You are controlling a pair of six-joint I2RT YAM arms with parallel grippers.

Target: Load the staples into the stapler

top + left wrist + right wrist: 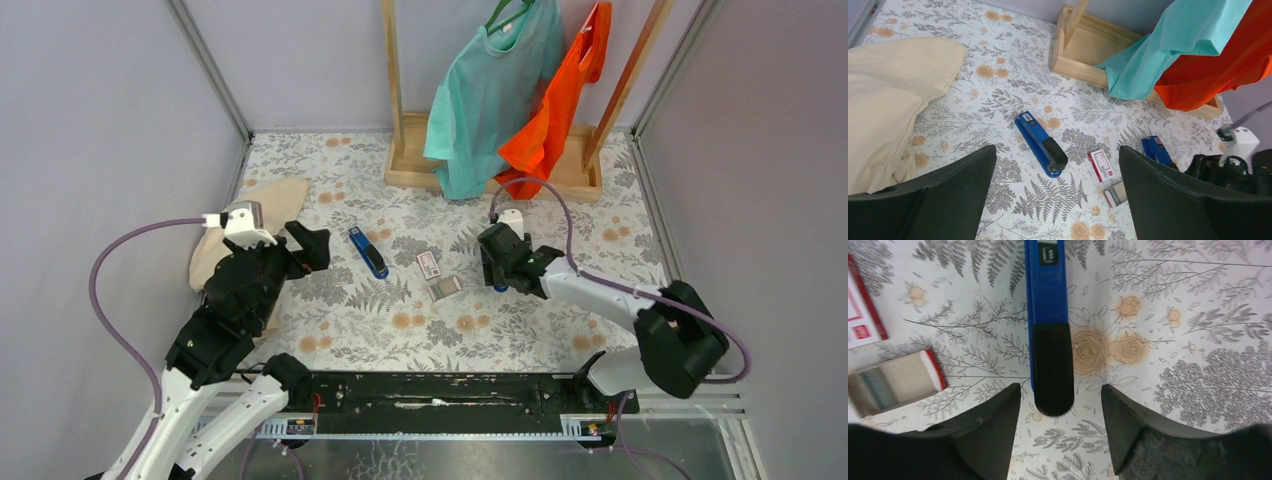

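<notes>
The left tool [308, 246] hangs above the left side of the desk [520, 340] with its fingers spread wide, holding nothing and touching nothing; a cream cloth [893, 100] lies just beside it, toward the left wall. The right tool [1060, 392] hovers low over a blue stapler [1048, 315], its fingers spread apart on either side of the stapler's black end, with a gap showing on both sides, so it grips nothing. Just left of that stapler sits a small open cardboard tray [913, 375] with a red end, and the staples [877, 387] lie inside it as a grey block. Beside the tray, slightly farther back, lies a red and white box sleeve [428, 265], flat on the desk. A second stapler [368, 252], also blue with a black end, lies at an angle between the two tools, apart from both. At the far edge stands a wooden rack [410, 165] with a teal shirt [490, 90] and an orange shirt [560, 110] hanging from it.
</notes>
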